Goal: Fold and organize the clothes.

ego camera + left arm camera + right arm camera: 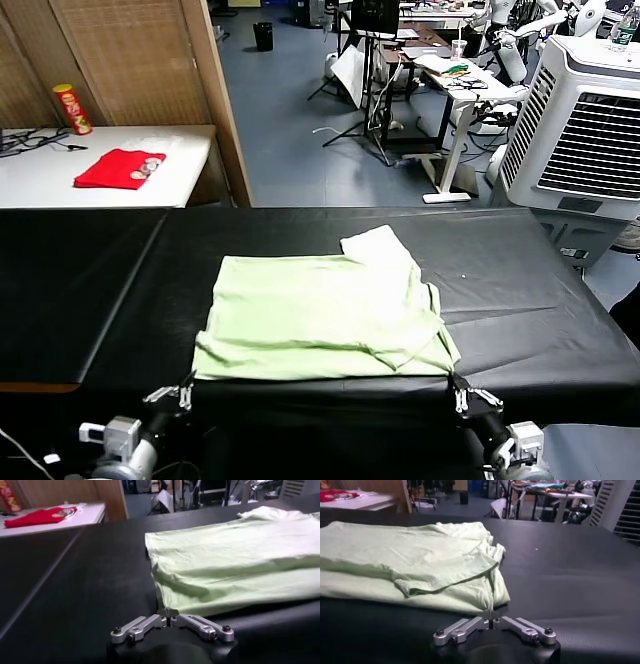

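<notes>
Nearest the robot, the left gripper (pixel 183 397) and right gripper (pixel 461 396) sat at the two near corners of the T-shirt (pixel 320 318). In both wrist views the fingertips were at the hem, and each gripper was opening to release the cloth. The shirt lay partly folded at the middle of the black table (pixel 520 290). To fold cleanly, both corners should probably rise together, level and taut. Beyond, a red garment (pixel 120 168) and a red can (pixel 72 108) rested on a white table (pixel 185 150); their printing was illegible.
</notes>
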Robot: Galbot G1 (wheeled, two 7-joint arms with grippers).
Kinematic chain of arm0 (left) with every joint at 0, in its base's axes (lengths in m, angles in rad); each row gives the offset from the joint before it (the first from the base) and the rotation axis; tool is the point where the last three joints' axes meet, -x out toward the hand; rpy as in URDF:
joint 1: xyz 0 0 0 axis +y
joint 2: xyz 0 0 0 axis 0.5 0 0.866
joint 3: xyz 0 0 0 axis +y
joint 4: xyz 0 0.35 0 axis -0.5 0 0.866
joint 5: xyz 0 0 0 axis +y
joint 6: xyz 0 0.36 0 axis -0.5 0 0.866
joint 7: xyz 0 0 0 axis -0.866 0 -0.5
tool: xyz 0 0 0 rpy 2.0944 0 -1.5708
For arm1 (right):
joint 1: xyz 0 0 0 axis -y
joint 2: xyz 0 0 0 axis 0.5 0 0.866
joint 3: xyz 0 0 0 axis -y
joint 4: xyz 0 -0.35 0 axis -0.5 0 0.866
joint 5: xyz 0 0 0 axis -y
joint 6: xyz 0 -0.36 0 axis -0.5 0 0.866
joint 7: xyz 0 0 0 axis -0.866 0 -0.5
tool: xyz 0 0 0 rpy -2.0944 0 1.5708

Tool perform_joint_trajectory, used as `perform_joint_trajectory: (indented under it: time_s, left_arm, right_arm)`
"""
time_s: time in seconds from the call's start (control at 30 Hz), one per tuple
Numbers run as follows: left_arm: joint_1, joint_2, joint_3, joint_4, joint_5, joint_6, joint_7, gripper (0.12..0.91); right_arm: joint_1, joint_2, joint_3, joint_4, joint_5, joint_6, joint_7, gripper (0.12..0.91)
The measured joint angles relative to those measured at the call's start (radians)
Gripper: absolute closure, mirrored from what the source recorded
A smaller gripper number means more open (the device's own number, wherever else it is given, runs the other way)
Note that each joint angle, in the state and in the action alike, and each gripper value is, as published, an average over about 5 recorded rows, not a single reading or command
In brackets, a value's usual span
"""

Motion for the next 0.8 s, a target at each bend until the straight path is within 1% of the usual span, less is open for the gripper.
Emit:
perform_joint_trajectory:
  time_s: [0.03,0.07,0.13,0.17,0.2,0.27,0.3,0.33,0.4,0.5,0.57,0.7,0.8]
  left_arm:
    - [0.007,-0.003,-0.007,-0.010,-0.002,0.007,-0.002,0.613]
    - [0.013,-0.005,-0.014,-0.020,-0.004,0.013,-0.003,0.546]
    - [0.020,-0.011,-0.027,-0.043,-0.010,0.026,-0.003,0.446]
    - [0.020,-0.013,-0.033,-0.054,-0.016,0.034,-0.001,0.383]
    - [0.016,-0.014,-0.037,-0.064,-0.023,0.041,0.001,0.337]
    - [-0.003,-0.010,-0.041,-0.077,-0.037,0.056,0.010,0.269]
    - [-0.021,-0.008,-0.039,-0.077,-0.047,0.063,0.016,0.250]
    - [-0.047,-0.006,-0.035,-0.073,-0.057,0.072,0.020,0.244]
    - [-0.120,-0.003,-0.020,-0.050,-0.089,0.105,0.023,0.234]
    - [-0.271,0.006,0.019,0.018,-0.152,0.158,0.015,0.232]
    - [-0.384,0.020,0.053,0.078,-0.198,0.184,0.006,0.232]
    - [-0.595,0.047,0.137,0.212,-0.284,0.224,-0.020,0.232]
    - [-0.736,0.055,0.204,0.317,-0.334,0.242,-0.036,0.232]
  right_arm:
    - [-0.001,-0.002,0.005,0.012,0.010,0.002,0.000,0.315]
    - [0.003,-0.005,0.010,0.021,0.019,0.005,-0.001,0.281]
    - [0.024,-0.016,0.017,0.027,0.036,0.020,-0.003,0.241]
    - [0.045,-0.022,0.017,0.021,0.041,0.028,-0.003,0.234]
    - [0.072,-0.029,0.013,0.010,0.045,0.035,-0.001,0.232]
    - [0.150,-0.041,-0.002,-0.032,0.056,0.033,0.007,0.228]
    - [0.199,-0.047,-0.013,-0.059,0.062,0.021,0.012,0.228]
    - [0.252,-0.053,-0.026,-0.089,0.068,0.005,0.017,0.227]
    - [0.369,-0.066,-0.060,-0.154,0.077,-0.033,0.024,0.227]
    - [0.549,-0.080,-0.123,-0.260,0.092,-0.085,0.035,0.227]
    - [0.667,-0.082,-0.170,-0.341,0.105,-0.110,0.043,0.227]
    - [0.883,-0.069,-0.267,-0.519,0.119,-0.131,0.044,0.227]
    - [1.030,-0.050,-0.337,-0.669,0.119,-0.126,0.029,0.227]
